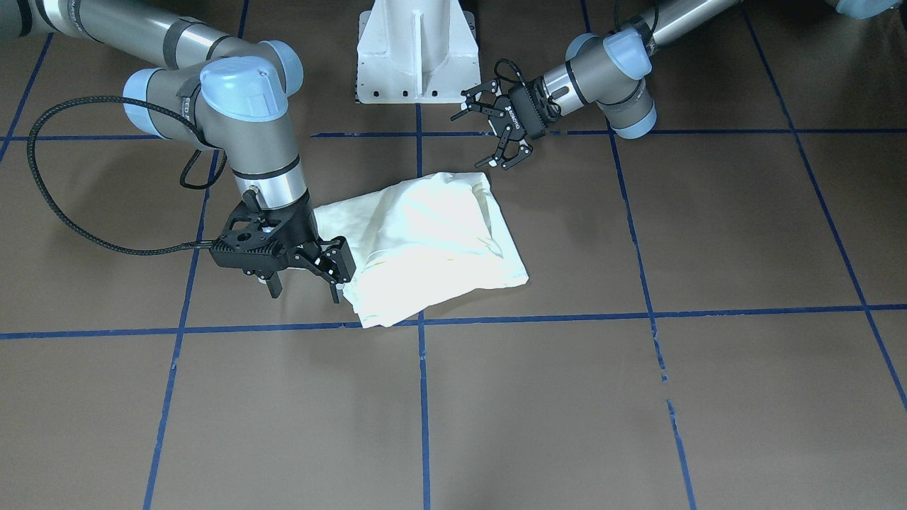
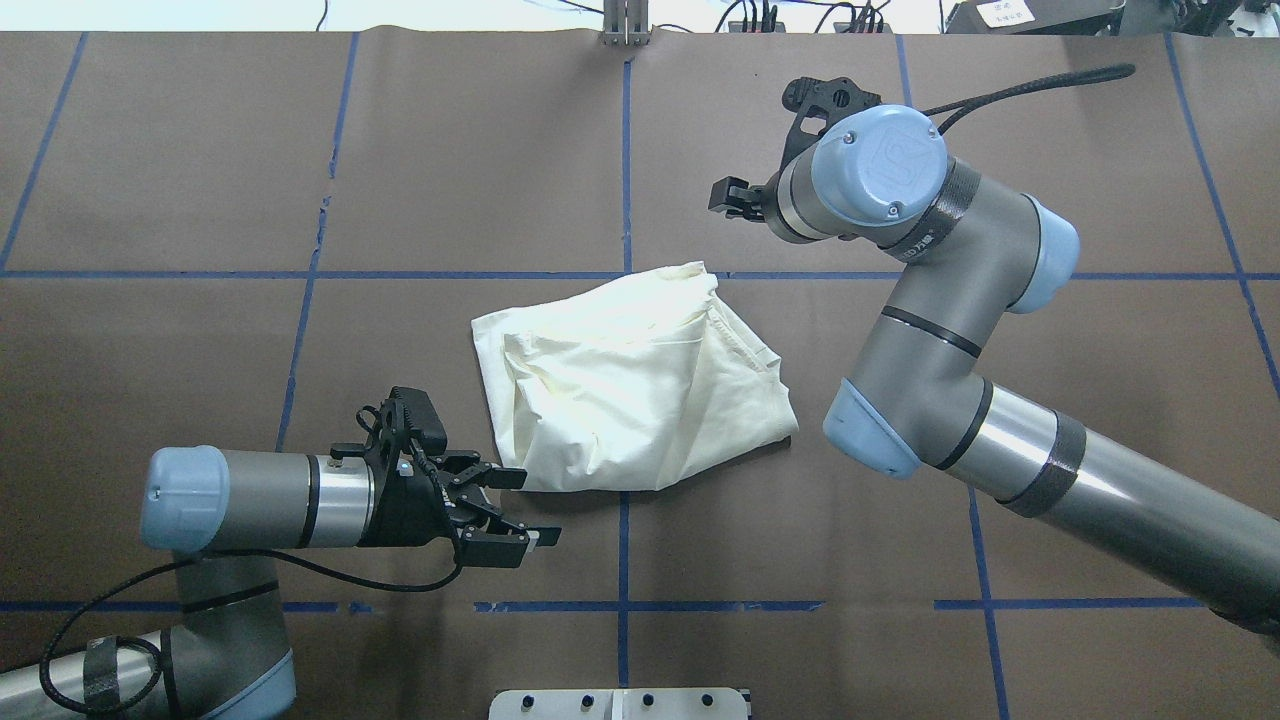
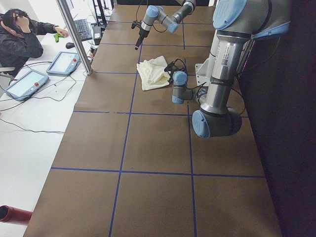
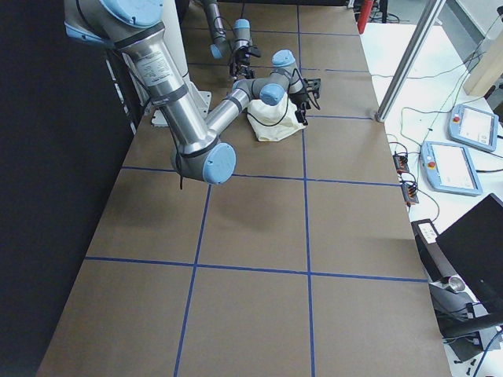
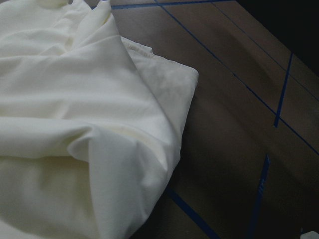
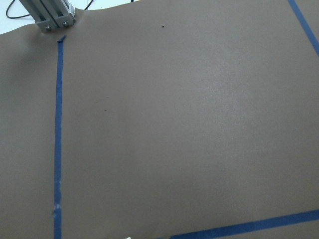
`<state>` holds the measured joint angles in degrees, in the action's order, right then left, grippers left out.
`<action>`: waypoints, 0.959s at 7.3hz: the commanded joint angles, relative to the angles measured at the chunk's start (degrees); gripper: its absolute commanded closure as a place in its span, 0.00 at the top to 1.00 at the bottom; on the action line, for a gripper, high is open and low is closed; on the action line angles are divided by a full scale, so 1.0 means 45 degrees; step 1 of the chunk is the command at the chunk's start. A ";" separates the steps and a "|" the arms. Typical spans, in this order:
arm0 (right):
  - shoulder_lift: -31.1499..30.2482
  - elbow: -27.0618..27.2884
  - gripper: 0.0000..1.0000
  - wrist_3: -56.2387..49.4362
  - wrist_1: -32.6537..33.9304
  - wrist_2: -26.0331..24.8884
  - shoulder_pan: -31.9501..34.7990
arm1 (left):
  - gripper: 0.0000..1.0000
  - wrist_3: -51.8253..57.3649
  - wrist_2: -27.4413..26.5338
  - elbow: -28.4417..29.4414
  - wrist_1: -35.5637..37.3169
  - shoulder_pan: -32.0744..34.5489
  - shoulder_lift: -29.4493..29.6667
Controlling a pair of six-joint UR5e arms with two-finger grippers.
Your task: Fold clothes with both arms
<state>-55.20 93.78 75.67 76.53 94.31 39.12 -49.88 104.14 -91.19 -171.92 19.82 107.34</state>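
Overhead exterior: folded T-shirt [image 2: 630,390]; left gripper [image 2: 532,508], right gripper [image 1: 306,294] (both spread).

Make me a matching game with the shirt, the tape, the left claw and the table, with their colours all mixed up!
Things:
1. shirt
2. tape
3. left claw
4. table

Colours:
A. black
B. brown
C. cream
D. blue

Pairs: 1-C, 2-D, 3-A, 4-B

The cream-white T-shirt [image 2: 630,385] lies in a rumpled folded bundle between the left arm [image 2: 260,500] and right arm [image 2: 930,340].
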 commanded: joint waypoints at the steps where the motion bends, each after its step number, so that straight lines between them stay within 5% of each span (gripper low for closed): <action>1: 0.0001 0.0001 1.00 0.0019 -0.0014 0.0000 -0.0001 | 1.00 -0.0927 -0.0154 0.0203 0.0138 0.0379 0.0015; 7: 0.0020 -0.0019 1.00 0.0000 -0.0014 0.0019 -0.0020 | 1.00 -0.1689 -0.1166 0.1083 0.0744 0.0421 0.1010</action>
<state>-55.15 93.69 75.68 76.47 94.38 39.05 -57.16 100.43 -87.32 -168.66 22.02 111.01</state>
